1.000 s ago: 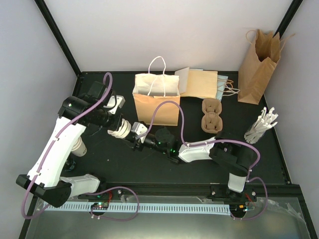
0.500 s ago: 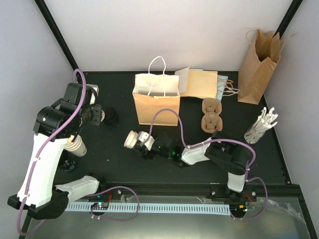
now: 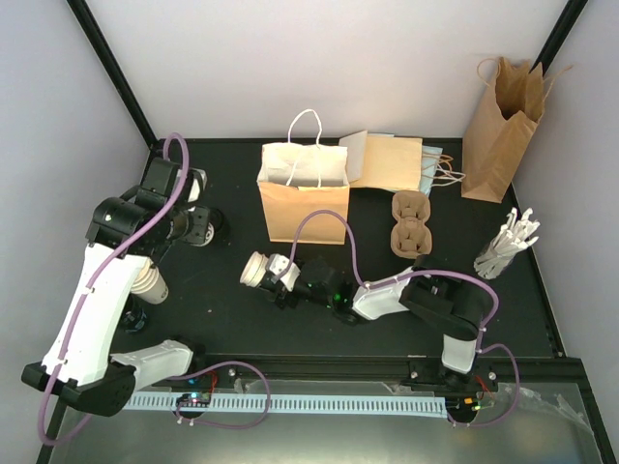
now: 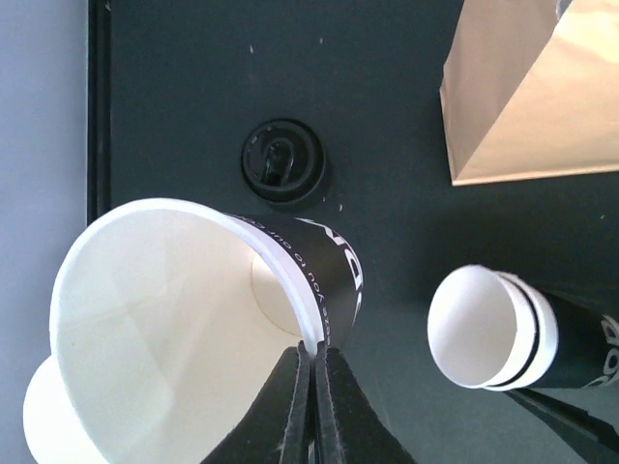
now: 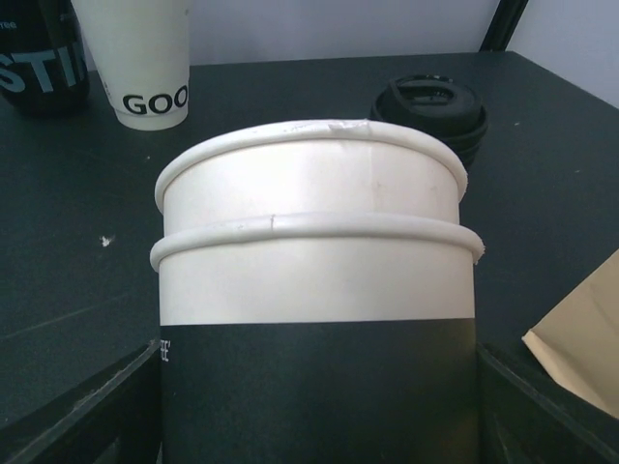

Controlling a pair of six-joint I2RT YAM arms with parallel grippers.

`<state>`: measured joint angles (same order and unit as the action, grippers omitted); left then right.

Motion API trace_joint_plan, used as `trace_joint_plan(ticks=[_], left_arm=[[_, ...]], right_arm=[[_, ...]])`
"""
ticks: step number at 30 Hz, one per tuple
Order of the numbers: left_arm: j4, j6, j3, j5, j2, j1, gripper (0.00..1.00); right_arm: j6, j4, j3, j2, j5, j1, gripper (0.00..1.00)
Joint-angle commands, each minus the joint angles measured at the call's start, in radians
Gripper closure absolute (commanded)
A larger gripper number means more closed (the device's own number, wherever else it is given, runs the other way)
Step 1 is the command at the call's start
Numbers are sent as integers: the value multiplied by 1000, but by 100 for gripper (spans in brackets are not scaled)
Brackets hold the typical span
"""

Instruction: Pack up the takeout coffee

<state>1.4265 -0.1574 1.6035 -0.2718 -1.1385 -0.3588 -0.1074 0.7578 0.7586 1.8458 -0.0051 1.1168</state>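
The cups are smooth paper, the lid glossy plastic, the bag matt kraft paper.

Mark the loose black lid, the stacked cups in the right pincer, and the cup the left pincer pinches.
loose black lid point(image 4: 282, 162): left wrist view, centre of its top.
stacked cups point(image 5: 314, 280): right wrist view, white wall below the lower rim.
pinched cup point(image 4: 164, 319): left wrist view, white inner wall.

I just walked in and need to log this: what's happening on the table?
The left arm's fingers pinch the wall of an open paper cup; the right arm's fingers clasp two nested cups held sideways. A black lid lies loose on the table, and the kraft bag stands open behind.
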Motion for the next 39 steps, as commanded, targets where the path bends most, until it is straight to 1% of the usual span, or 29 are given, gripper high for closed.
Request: trace_joint_plan(ticks=[1,3,7,9,12,16,18,21,28,31,34,36,39], left_arm=[[-16,-15,-66,-40,-14,3,98],[-36,-21,-117,-77,-26,4,98],[-108,-44,-215,-45,-56,9,98],[-108,-62,-236,-39,-86,11,98],[-99,-81,-251,-43,-111,11,98],[-167,-75,-317,-44,-84,13,99],[-191,-82,-356,-52,-94,16,98],[-180,-108,-373,-52,-136,17,99],[-208,-98,-390,-36,-115,18,98],[-208,-105,-408,-34,-136,18,98],[-208,-111,-409,10,-169,16,98],[-224,-122,-414,48,-150,6,98],[-248,-161,-433,97,-100,-52,98]], right_arm=[[-12,46,-17,-73,16,2,17],[-11,50,-40,-103,23,2,17],[-15,51,-81,-168,52,1,17],[-19,46,-95,-196,73,-1,16],[-23,40,-97,-206,75,-4,16],[-6,82,-116,-213,87,-4,16],[-2,97,-127,-228,88,-5,16],[-6,91,-132,-256,92,-5,16],[4,117,-137,-254,99,-7,16],[4,125,-147,-275,108,-6,16],[-12,117,-154,-304,125,-6,16],[-25,114,-167,-341,148,-7,16],[-49,69,-179,-420,206,-11,16]])
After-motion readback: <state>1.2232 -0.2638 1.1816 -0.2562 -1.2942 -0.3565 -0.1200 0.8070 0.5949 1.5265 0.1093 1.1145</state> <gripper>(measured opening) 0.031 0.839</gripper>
